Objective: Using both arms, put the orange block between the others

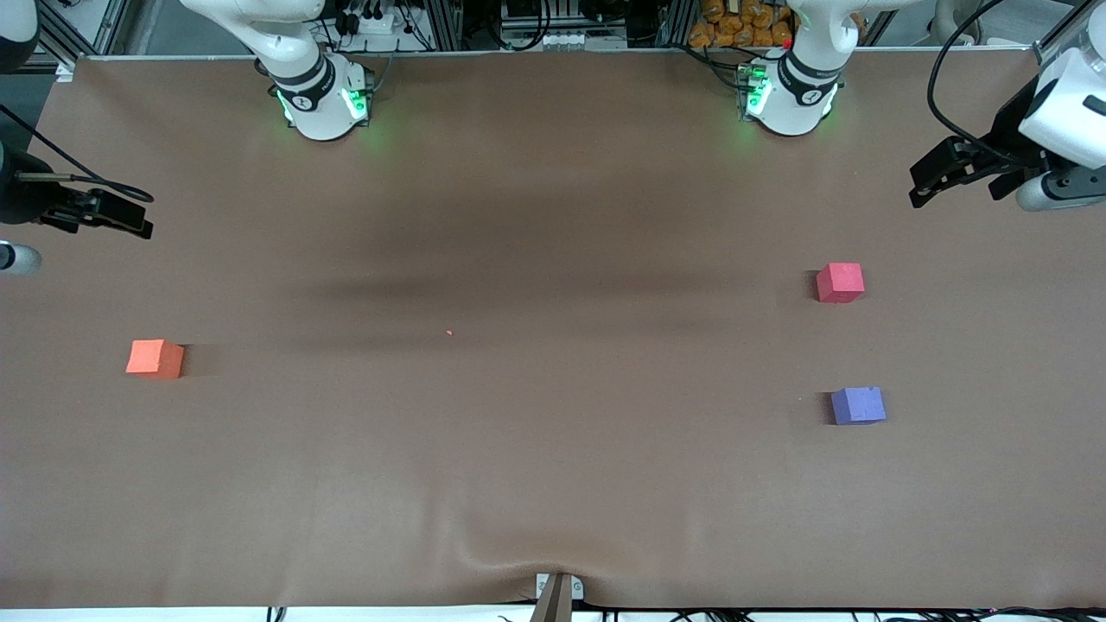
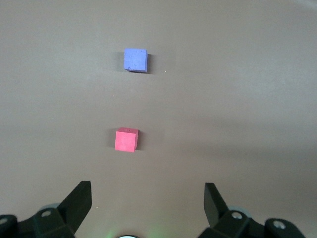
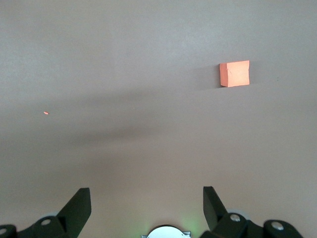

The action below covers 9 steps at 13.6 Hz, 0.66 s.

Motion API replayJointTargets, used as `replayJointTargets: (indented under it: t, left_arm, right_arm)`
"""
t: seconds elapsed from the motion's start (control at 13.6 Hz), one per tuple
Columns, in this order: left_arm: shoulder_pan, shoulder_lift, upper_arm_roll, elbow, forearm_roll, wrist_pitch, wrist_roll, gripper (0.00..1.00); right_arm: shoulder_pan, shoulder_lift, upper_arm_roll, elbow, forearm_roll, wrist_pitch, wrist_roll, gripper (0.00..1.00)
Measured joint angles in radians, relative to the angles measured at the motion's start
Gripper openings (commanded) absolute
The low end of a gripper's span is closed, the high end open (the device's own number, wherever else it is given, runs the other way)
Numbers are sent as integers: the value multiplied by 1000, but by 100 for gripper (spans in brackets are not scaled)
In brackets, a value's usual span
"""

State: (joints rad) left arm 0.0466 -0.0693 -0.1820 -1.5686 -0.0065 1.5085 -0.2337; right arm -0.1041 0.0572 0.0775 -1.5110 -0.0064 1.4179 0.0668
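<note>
Brown paper covered my counter (image 1: 553, 484), rumpled at the edge nearest the front camera. My left end effector (image 2: 147, 198) hung with its fingers apart and empty over the left arm's end; my right end effector (image 3: 147, 201), likewise spread and empty, over the right arm's end. The orange block (image 1: 155, 358) lay toward the right arm's end, well apart from the red-pink cube (image 1: 840, 282) and the purple-blue cube (image 1: 858, 405), which was nearer the front camera. Aluminium framing (image 1: 449, 22) and cables lined the counter's edge by my bases.

orange block (image 1: 155, 358) right arm's end, alone | red-pink cube (image 1: 840, 282), purple-blue cube (image 1: 858, 405) apart
</note>
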Motion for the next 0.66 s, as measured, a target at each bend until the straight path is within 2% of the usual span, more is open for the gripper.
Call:
replayJointTargets:
  t: [0.44, 0.66]
  left_arm:
    - [1, 12, 0, 7, 0, 0, 0, 100]
    - [0, 17, -1, 12, 0, -10, 0, 100]
  right_arm:
    - [-1, 0, 1, -2, 2, 2, -11, 100]
    - [-36, 29, -3, -37, 1, 45, -46, 100]
